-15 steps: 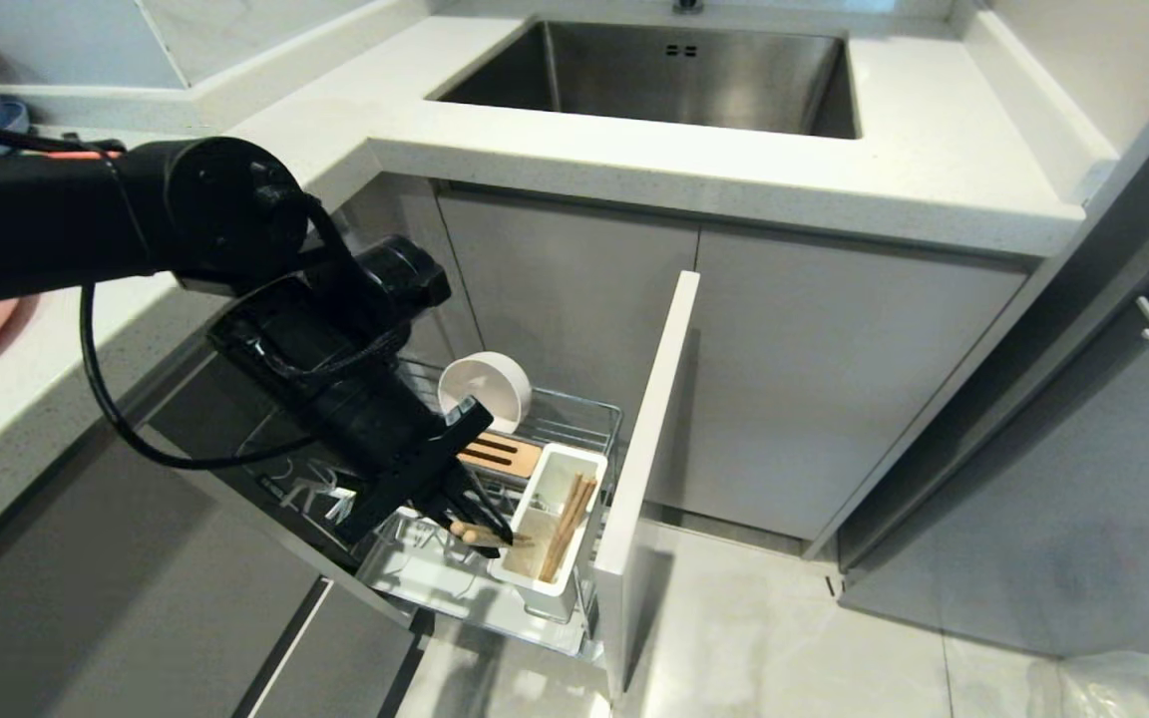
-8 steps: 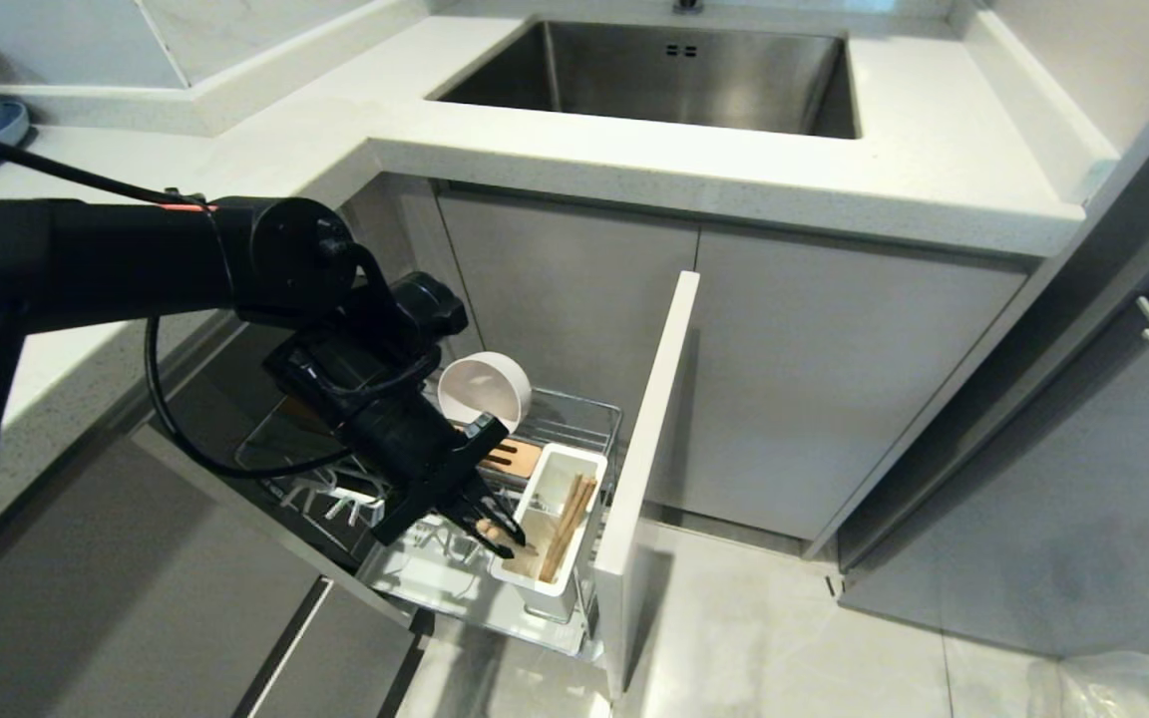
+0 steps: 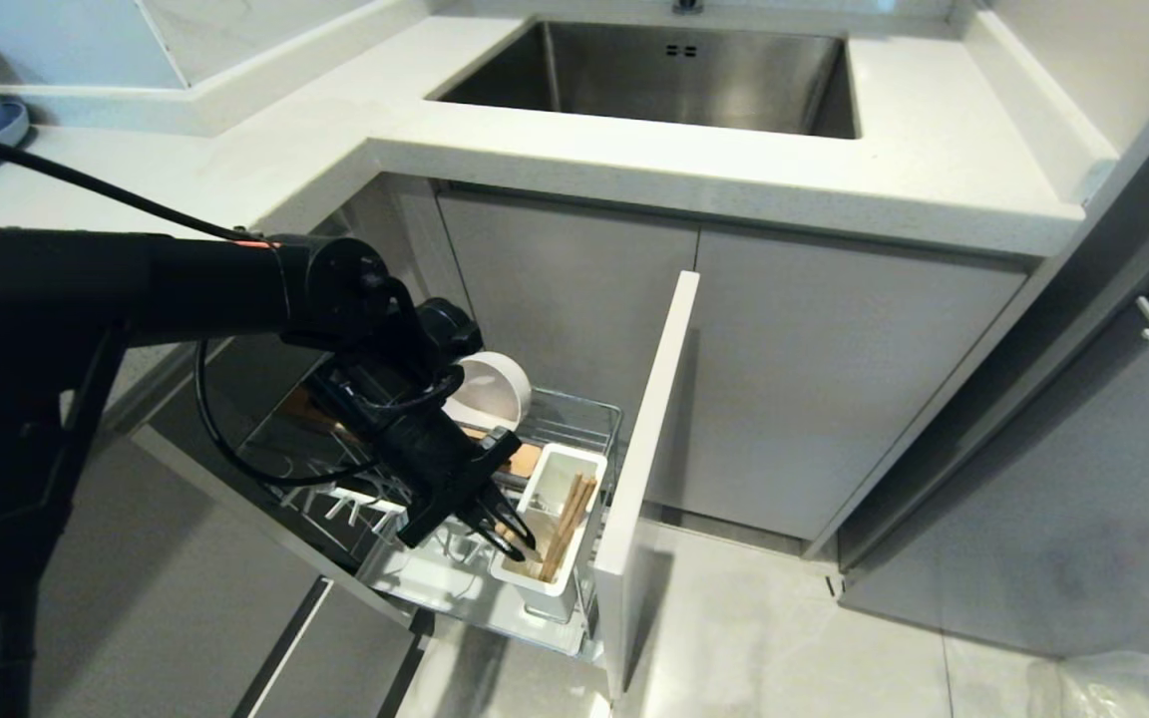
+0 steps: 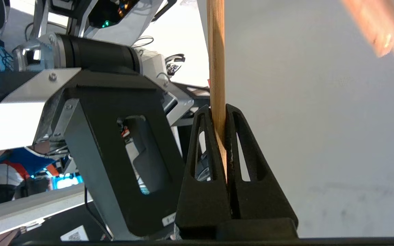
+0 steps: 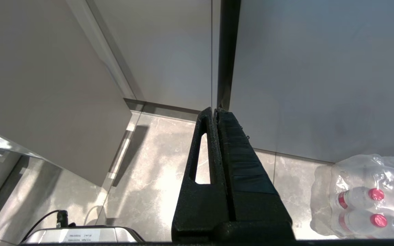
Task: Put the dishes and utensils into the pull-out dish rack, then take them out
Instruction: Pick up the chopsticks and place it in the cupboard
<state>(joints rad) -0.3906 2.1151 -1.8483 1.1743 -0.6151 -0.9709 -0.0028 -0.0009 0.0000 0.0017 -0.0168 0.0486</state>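
We see a smooth light wooden chopstick [image 4: 216, 68] between the matt, grainy black plastic fingers [image 4: 204, 160] of the left pincer [image 4: 219, 109], a chrome wire dish rack [image 3: 574, 414], a matt white caddy [image 3: 560, 588], a brushed steel sink [image 3: 674, 85] and a speckled stone-like counter [image 3: 914, 160].

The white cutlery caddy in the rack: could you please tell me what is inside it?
Wooden chopsticks lean inside the white cutlery caddy. The left claw, shut on another chopstick, covers its near corner. Its bottom is hidden, so no spoon can be confirmed.
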